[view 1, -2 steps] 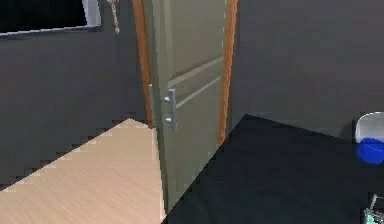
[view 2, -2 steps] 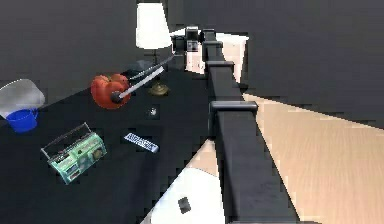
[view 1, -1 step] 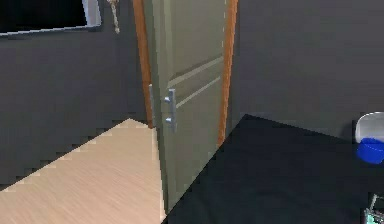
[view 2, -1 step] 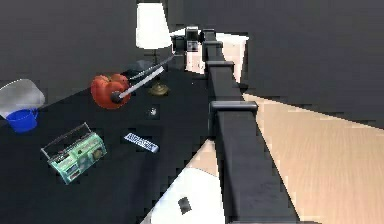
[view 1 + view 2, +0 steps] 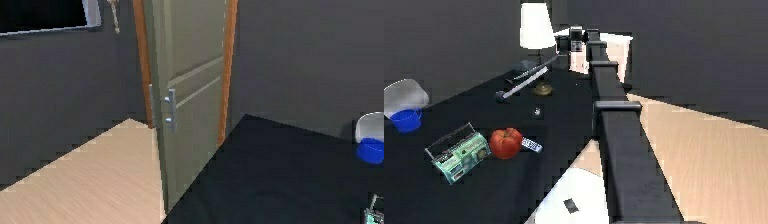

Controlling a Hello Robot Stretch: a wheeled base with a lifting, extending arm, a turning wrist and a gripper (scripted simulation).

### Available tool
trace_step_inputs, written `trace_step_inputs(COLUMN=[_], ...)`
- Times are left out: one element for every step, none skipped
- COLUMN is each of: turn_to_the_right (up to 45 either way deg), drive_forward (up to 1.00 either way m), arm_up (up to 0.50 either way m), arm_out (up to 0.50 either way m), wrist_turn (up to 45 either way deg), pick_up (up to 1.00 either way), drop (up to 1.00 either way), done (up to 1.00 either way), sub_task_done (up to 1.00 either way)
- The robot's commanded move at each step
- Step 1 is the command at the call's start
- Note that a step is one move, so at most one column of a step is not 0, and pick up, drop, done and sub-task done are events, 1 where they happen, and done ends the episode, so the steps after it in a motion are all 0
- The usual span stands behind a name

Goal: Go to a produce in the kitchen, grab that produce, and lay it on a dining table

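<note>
Smooth black desk holds a round red apple beside a boxy green radio, and far off by the white lamp shade I cannot tell if the claw holds anything.

This was a room in a home, a furnished living space rather than a workplace. A panelled door with a lever handle stood in a wooden frame, between dark grey walls and above a pale wood floor. A black desk carried household things: a table lamp with a white shade, a small portable radio, a red apple and a blue bowl.
</note>
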Motion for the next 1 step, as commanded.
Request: trace_step_inputs(turn_to_the_right=[0.0], drive_forward=[0.0], arm_up=[0.0], arm_out=[-0.1], wrist_turn=[0.0], pick_up=[0.0], drop=[0.0], done=[0.0], sub_task_done=[0.0])
